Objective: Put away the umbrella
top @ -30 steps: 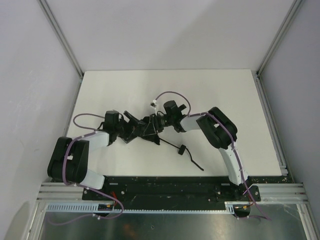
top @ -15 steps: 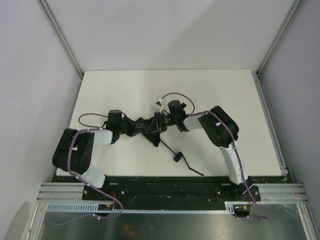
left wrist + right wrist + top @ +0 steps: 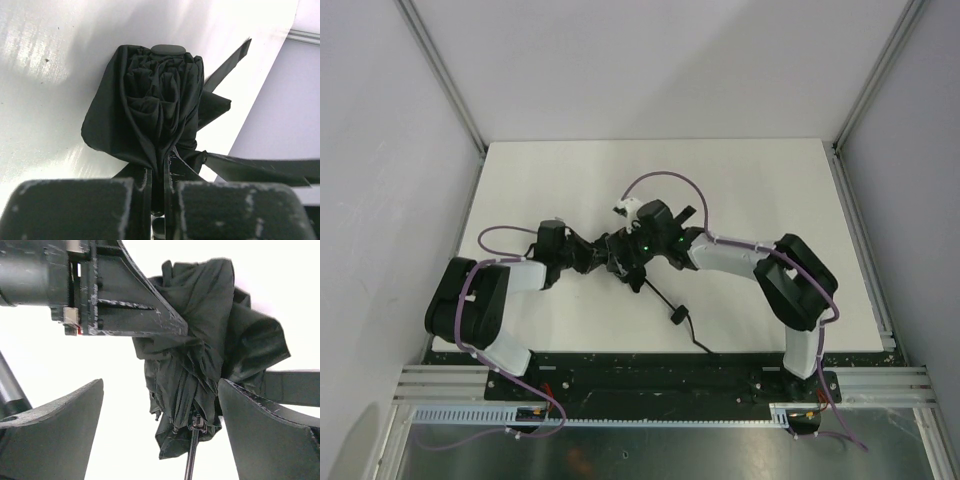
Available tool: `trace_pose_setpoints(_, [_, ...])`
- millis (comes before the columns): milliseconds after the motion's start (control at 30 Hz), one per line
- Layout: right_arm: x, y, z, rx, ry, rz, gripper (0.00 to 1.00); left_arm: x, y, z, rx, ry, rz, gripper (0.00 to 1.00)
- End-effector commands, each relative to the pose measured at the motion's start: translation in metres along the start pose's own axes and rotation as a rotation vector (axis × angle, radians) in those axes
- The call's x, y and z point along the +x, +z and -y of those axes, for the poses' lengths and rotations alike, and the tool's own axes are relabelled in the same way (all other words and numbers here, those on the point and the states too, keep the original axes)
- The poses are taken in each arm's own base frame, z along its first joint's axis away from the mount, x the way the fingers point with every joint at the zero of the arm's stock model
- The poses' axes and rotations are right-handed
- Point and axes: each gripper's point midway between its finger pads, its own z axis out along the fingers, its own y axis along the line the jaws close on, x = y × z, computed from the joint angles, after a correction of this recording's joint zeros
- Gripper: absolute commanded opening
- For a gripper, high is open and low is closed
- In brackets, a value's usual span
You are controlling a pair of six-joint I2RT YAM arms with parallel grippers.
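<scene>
The black umbrella (image 3: 618, 256) lies folded and loosely bunched at the middle of the white table (image 3: 750, 180). Its thin shaft runs toward the near edge to a small handle (image 3: 676, 314). My left gripper (image 3: 588, 258) comes in from the left and is shut on a fold of the canopy fabric. In the left wrist view the left gripper (image 3: 157, 172) pinches that fold, with the bunched umbrella (image 3: 155, 95) beyond it. My right gripper (image 3: 638, 246) is at the umbrella's right side. In the right wrist view the right gripper (image 3: 160, 385) stands wide open around the umbrella (image 3: 200, 355) without touching it.
Grey walls with metal rails enclose the table on the left, back and right. A black base rail (image 3: 650, 370) runs along the near edge. A thin cord (image 3: 702, 345) trails from the handle toward that rail. Purple cables loop over both arms.
The left gripper has shut on the umbrella's fabric. The right gripper has let go and opened wide, its elbow swinging out to the right. The handle has shifted slightly.
</scene>
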Motion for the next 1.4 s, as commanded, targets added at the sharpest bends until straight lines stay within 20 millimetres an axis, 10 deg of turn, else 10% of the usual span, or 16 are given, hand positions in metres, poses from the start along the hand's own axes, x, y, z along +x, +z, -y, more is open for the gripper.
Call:
trace_pose_setpoints(0, [-0.019,-0.008,0.008,0.248,-0.283,0.066,0.99,0.009,-0.001,-0.055,-0.188,0.004,0.012,0.0])
trace_pose_setpoints(300, [-0.014,0.036,0.015,0.518,-0.567,0.101,0.88,0.01,-0.001,-0.054,-0.184,-0.003,0.008,0.0])
trace_pose_setpoints(667, [0.061,0.055,0.088,0.617,-0.453,-0.104,0.03,0.004,-0.002,-0.03,-0.126,0.044,0.007,0.01])
trace_pose_setpoints(933, [0.102,0.058,0.085,0.406,-0.23,-0.188,0.0,-0.023,-0.025,0.023,0.021,0.143,0.07,0.57])
trace_pose_setpoints(1200, [0.097,0.051,0.075,0.185,0.03,-0.198,0.0,-0.071,-0.082,0.058,0.078,0.255,0.265,0.68])
trace_pose_setpoints(1367, [0.097,0.051,0.063,0.059,0.16,-0.209,0.0,-0.069,-0.07,0.051,0.063,0.257,0.197,0.77])
